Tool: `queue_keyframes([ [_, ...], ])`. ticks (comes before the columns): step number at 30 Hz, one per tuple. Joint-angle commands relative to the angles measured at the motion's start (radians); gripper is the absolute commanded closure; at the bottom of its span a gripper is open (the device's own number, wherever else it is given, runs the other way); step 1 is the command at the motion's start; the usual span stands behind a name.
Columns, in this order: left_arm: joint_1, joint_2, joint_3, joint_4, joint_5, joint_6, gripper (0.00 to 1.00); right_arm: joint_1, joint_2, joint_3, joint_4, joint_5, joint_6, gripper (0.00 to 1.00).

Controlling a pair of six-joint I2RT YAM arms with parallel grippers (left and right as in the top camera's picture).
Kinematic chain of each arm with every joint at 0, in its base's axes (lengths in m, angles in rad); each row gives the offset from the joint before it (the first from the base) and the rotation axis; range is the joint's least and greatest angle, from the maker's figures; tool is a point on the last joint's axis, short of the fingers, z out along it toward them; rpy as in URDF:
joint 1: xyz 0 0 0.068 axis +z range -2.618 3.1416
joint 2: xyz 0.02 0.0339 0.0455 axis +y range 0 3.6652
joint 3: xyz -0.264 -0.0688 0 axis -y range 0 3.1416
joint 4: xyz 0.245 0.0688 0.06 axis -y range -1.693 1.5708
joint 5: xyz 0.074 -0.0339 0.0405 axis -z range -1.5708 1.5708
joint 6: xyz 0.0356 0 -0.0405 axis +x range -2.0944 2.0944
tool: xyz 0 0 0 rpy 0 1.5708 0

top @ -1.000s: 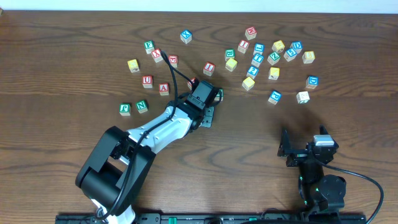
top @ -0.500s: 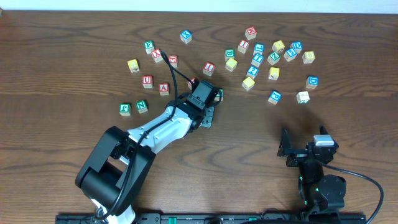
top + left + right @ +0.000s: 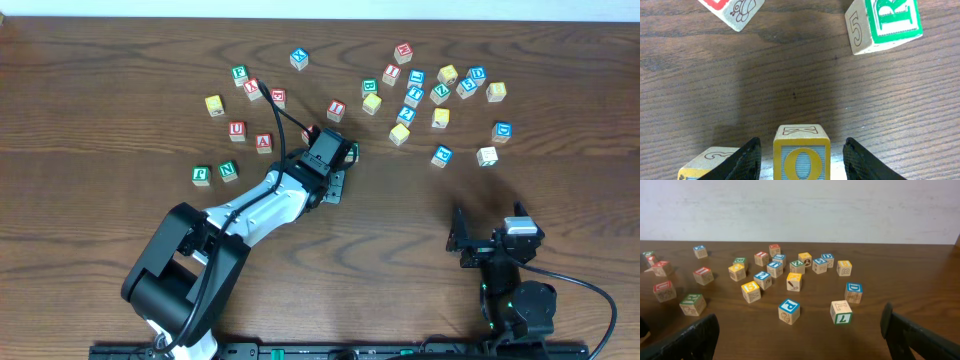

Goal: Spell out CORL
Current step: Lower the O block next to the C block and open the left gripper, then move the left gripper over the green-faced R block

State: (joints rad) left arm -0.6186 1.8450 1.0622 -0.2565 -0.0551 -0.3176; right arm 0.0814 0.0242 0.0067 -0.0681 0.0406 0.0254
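Dark wood-grain table point(image 3: 100, 100), plain white wall point(image 3: 840, 210) behind, even light

Left hand point(image 3: 802, 150) far forward, fingers point(image 3: 751, 160) apart; right hand point(image 3: 799, 322) close in, spread wide.

On the surface point(image 3: 100, 100), the O cube point(image 3: 801, 162) stands between the fingers of the left hand point(image 3: 801, 141), apart from both. The R cube point(image 3: 883, 25) lies ahead to its right, another cube point(image 3: 732, 10) ahead to its left, and a third cube point(image 3: 707, 162) just outside the left finger, perhaps touching it. Seen from overhead, a small scatter point(image 3: 237, 130) lies ahead and left of this hand and a larger scatter point(image 3: 440, 118) ahead and right, with the right hand point(image 3: 800, 337) near the front edge, well apart from all cubes.
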Motion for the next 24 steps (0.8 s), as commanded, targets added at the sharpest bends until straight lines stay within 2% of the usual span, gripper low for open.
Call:
queue_keyframes([
  [1,-0.001,0.017,-0.011,0.011,-0.013,0.000,0.48,-0.005,-0.005,-0.001,-0.003,0.002,-0.004,0.01],
  [10,-0.001,-0.006,0.027,0.073,-0.069,0.051,0.47,-0.005,-0.005,-0.001,-0.003,0.002,-0.004,0.01],
  [12,0.000,-0.018,0.030,0.120,-0.071,0.063,0.42,-0.005,-0.005,-0.001,-0.003,0.002,-0.004,0.01],
  [15,0.000,-0.022,0.037,0.172,-0.070,0.074,0.41,-0.005,-0.005,-0.001,-0.003,0.002,-0.004,0.01],
  [24,0.000,-0.022,0.068,0.201,-0.069,0.077,0.41,-0.005,-0.005,-0.001,-0.003,0.002,-0.004,0.01],
])
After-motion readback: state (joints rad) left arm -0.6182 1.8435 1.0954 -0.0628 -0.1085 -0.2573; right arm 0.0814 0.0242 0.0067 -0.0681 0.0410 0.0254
